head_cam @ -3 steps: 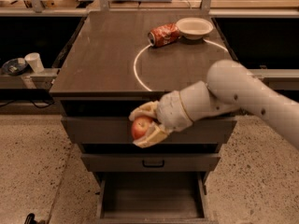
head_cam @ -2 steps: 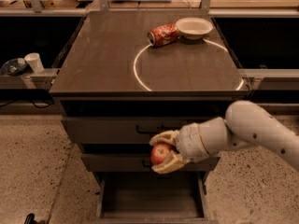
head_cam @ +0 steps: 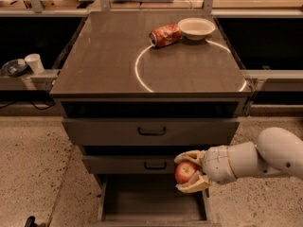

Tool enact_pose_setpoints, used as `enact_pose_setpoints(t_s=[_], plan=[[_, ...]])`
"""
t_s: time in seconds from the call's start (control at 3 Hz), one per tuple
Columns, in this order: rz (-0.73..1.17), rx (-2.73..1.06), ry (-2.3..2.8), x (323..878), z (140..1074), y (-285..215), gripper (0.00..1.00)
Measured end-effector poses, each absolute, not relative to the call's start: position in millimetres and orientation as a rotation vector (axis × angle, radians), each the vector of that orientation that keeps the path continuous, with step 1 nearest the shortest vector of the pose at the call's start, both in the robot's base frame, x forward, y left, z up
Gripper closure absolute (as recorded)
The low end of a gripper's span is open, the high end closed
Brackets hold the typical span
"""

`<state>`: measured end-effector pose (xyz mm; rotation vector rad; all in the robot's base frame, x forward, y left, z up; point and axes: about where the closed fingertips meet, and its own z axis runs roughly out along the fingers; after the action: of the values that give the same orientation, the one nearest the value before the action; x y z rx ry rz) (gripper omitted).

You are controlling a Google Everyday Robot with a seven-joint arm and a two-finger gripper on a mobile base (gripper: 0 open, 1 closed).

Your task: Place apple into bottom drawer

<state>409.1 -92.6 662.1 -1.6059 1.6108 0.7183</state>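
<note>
Camera view: my gripper (head_cam: 183,173) is at the cabinet's lower right front, with the arm reaching in from the right. Jaws are clenched on the apple (head_cam: 186,172), one finger above it and one below. The apple hangs above the back right part of the pulled-out bottom drawer (head_cam: 147,197). A crushed can (head_cam: 165,35) lies just beside a white bowl (head_cam: 196,28) on the cabinet top (head_cam: 109,65).
</note>
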Motion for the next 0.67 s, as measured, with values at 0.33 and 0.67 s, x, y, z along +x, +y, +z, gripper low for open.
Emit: enact_pose_setpoints(t_s=[0.33,0.67], plan=[[0.691,-1.589,1.629,419,648,-92,1.0],[0.638,-1.546,1.603,423,598,-95,1.0]])
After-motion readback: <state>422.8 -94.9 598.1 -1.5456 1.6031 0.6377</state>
